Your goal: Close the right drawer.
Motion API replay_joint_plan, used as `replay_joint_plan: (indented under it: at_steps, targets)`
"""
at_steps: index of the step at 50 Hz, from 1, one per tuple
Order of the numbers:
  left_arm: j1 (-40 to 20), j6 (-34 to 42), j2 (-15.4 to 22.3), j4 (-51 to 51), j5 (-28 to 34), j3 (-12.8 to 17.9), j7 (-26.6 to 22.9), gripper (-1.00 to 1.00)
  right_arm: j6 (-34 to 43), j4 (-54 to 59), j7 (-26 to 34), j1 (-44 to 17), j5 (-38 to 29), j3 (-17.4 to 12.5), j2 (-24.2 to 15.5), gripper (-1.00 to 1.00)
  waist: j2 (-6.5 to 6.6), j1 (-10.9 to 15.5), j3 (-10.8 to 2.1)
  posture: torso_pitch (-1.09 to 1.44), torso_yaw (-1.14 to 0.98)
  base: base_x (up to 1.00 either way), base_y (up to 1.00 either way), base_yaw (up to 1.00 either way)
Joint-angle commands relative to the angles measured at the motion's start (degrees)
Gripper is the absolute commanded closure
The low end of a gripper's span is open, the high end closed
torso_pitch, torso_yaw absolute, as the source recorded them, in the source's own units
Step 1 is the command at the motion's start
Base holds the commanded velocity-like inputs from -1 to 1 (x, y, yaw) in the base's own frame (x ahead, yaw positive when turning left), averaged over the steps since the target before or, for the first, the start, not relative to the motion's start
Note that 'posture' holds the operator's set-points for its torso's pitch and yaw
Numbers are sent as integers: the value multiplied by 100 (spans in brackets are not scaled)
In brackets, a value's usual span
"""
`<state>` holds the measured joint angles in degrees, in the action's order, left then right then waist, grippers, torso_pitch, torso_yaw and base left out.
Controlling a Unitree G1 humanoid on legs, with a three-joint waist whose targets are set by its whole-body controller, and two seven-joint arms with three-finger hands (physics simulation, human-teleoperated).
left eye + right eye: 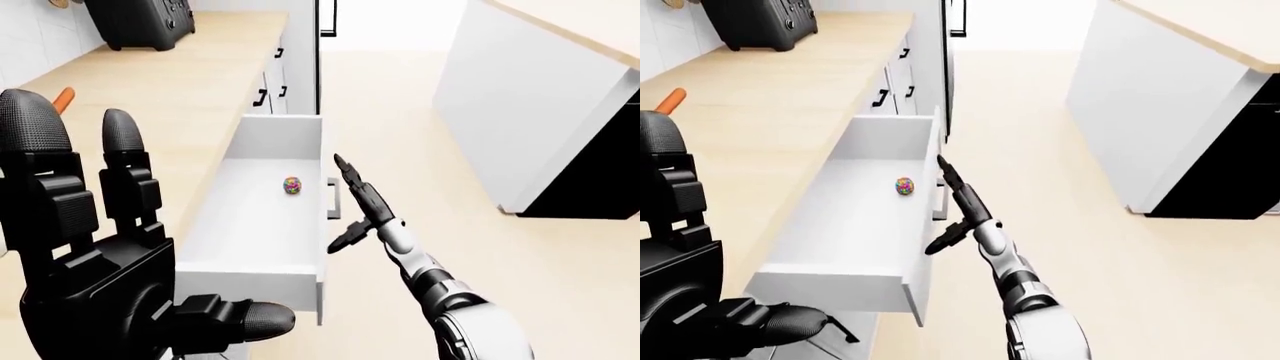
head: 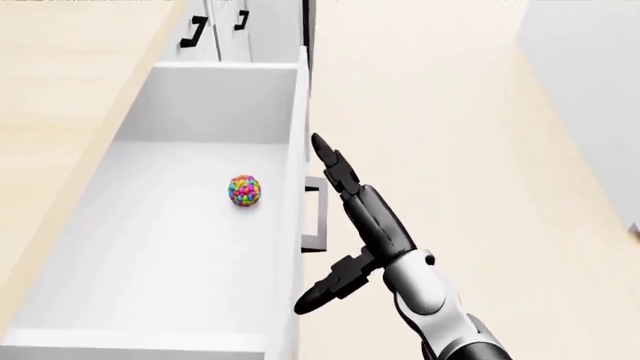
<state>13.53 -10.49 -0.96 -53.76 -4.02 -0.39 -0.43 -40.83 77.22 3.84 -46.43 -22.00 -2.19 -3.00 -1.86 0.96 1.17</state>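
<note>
**Right hand at the face of the open drawer**

The right drawer (image 2: 170, 247) is standing pulled far out from the white cabinets, its white interior lying open to the head view. A small multicoloured ball (image 2: 244, 190) is sitting on the drawer floor, nearer the drawer's right wall than its left, apart from every wall. On the outer face of the drawer front, at the right in the head view, a dark bar handle (image 2: 314, 214) is running along the panel.

The right hand (image 2: 350, 217) is reaching in from the bottom right of the head view, its fingers (image 2: 330, 157) stretched out straight and close together, gripping nothing. The long fingers are lying alongside the drawer front just beside the handle; whether they are touching the panel or the handle cannot be told. The thumb (image 2: 325, 289) is sticking out towards the lower left, below the handle.

The left hand (image 1: 90, 255) is filling the lower left of the left-eye view, close to the camera, raised over the wooden surface (image 1: 170, 97), with its fingers upright and apart and nothing between them.

Farther up the surface in the left-eye view a black appliance (image 1: 140, 22) is standing near the wall, and something orange (image 1: 62, 97) is showing beside the left hand's fingertips. To the right, across the pale floor (image 1: 400, 112), a white island (image 1: 530, 105) is standing well apart from the drawer.
</note>
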Motion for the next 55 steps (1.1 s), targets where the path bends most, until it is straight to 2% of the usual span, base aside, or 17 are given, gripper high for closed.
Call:
replay_joint_plan:
  at_steps: [1,19,44,55]
  targets:
    - [-41,-119,6,-186,-7,-8,-8,-100,-263,-222,73,-200,9,33,95,-100,12,30,-117,0,0,0,0,0]
    - [-14,-124,0,-214,-30,12,-20,-100,-175,-234,186,-244,-259,169,269,-100,15,18,-108,0,0,0,0,0]
    - [-47,-94,-8,-213,-57,58,-20,-100,8,-239,698,-326,-527,319,651,-100,55,16,-115,0,0,0,0,0]
    - [-67,-59,-9,-230,-66,75,-20,-100,94,-247,1242,-296,-475,348,793,-100,66,-17,-117,0,0,0,0,0]
